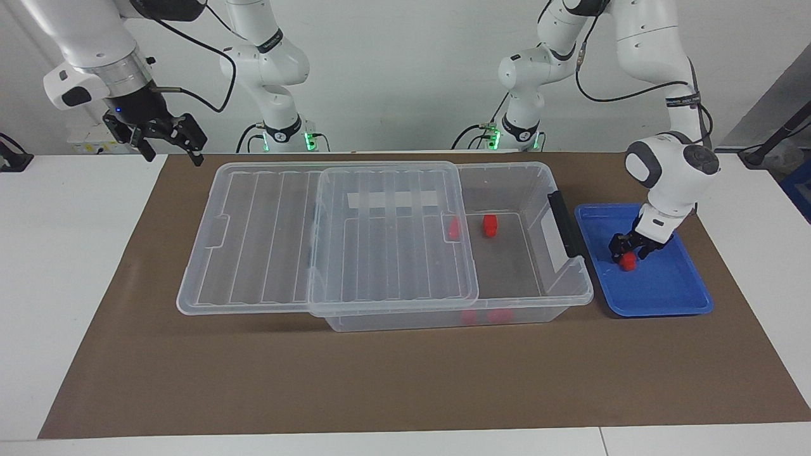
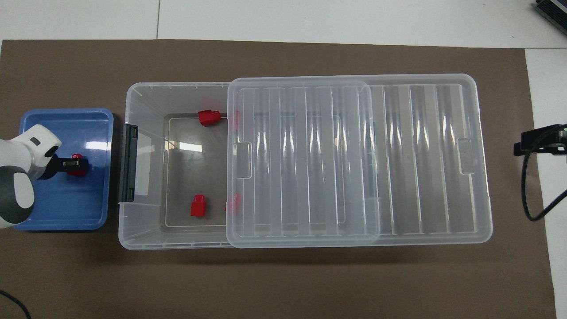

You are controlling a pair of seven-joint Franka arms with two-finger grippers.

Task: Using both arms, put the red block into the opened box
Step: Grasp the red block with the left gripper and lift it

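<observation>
White wall, brown mat on white table, left gripper closing on red block, right gripper open.

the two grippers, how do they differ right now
The left gripper is down in the blue tray, its fingers around the red block; the right gripper hangs in the air with nothing in it, over the table edge past the lid. The left one's fingers are still well open, closing on the block; the right one's stand wide open. Both are black and point downward.
</observation>
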